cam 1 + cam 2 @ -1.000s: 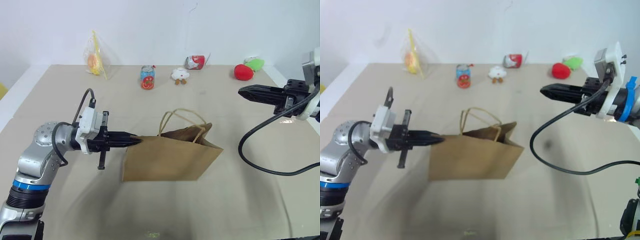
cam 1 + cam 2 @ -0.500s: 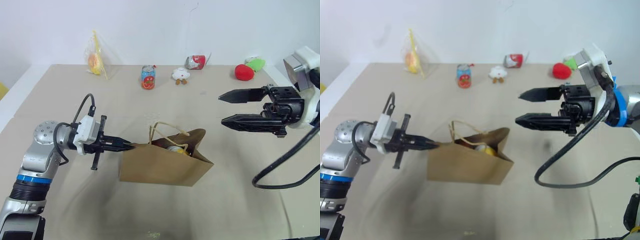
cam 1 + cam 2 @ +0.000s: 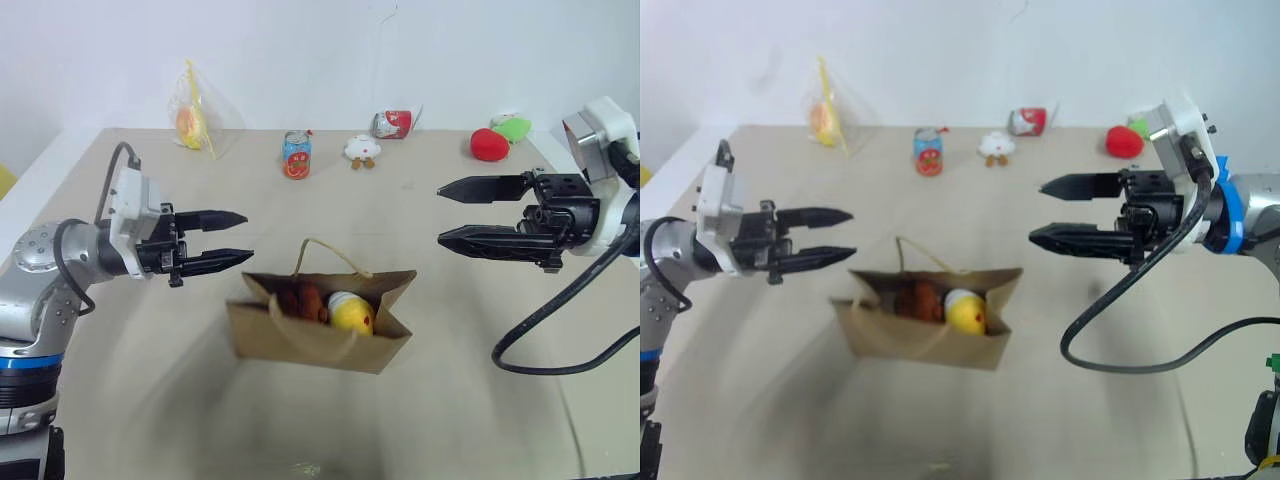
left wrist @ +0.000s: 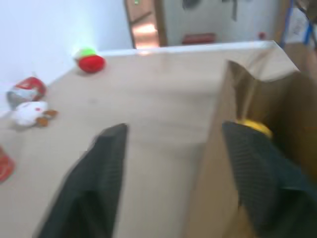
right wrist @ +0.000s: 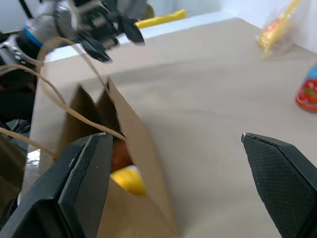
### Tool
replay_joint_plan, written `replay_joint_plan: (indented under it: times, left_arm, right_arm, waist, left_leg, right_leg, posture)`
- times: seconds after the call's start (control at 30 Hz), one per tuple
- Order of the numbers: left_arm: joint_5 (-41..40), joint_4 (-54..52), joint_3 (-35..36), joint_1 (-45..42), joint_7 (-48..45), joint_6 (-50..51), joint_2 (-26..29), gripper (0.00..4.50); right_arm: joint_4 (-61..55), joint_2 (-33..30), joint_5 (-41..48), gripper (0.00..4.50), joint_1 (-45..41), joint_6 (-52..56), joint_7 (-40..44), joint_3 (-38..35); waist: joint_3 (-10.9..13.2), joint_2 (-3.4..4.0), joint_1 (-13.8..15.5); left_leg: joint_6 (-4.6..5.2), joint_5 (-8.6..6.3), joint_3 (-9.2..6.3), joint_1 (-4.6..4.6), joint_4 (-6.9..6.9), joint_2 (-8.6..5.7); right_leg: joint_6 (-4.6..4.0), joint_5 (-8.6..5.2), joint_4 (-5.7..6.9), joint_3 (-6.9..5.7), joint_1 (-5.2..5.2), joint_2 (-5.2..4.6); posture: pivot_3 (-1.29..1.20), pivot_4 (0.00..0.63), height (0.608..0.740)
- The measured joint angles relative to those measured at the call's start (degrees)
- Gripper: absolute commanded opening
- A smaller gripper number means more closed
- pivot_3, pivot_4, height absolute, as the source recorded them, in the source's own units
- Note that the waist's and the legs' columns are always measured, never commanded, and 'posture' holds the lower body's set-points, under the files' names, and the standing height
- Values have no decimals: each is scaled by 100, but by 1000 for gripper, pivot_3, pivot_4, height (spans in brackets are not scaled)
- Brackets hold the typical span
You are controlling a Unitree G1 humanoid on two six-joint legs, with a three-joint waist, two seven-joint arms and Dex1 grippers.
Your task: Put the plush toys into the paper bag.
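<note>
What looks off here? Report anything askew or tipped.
The paper bag leans over rather than standing square, mouth gaping, one handle sticking up. Both plush toys, orange-brown and white-and-yellow, sit inside. Farther back, a red can lies on its side.

Brown kraft paper bag sits about mid-table, mouth open and facing up, a bit crumpled and leaning, one tan loop handle arching over the far edge. Both plush toys are inside, side by side and touching: the orange-brown lumpy one on the left, the white-and-yellow egg one on the right.
</note>
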Motion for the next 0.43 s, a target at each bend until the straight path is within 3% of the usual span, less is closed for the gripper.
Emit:
replay_joint_plan:
  times: [0.03, 0.13, 0.2, 0.43]
  left_arm:
    - [-103, -103, 74, 3, 180, 156, 1, 4420]
    - [-84, -144, 145, 13, 543, 293, -10, 4420]
    - [973, 731, 204, 22, 1495, -292, -127, 4420]
    - [1892, 1916, 31, -8, 2181, -738, -274, 4420]
  right_arm:
    - [86, 0, -55, 4500, 38, -34, 0, 45]
    - [203, 33, -218, 4500, 80, -252, -2, 98]
    - [928, 235, -998, 4500, 477, -1161, -63, 268]
    - [1826, 589, -1857, 4500, 936, -2429, -238, 328]
  waist:
    - [0, 0, -1]
    - [0, -1, -3]
    - [-1, 0, 0]
    - [-1, -2, 5]
  left_leg:
    - [0, 0, 0, -1, 0, -2]
    - [0, 0, -2, 1, 0, -1]
    - [1, 2, 2, 14, 0, -2]
    - [-1, 0, 4, -3, -2, -2]
  right_leg:
    - [0, 0, 0, 0, 0, -1]
    - [0, 0, 0, -1, 1, 0]
    - [0, 2, 2, 0, 10, 1]
    - [-1, 1, 1, 2, -1, -2]
  posture:
    - [0, 150, 740]
    - [0, 150, 740]
    - [0, 150, 740]
    - [0, 150, 740]
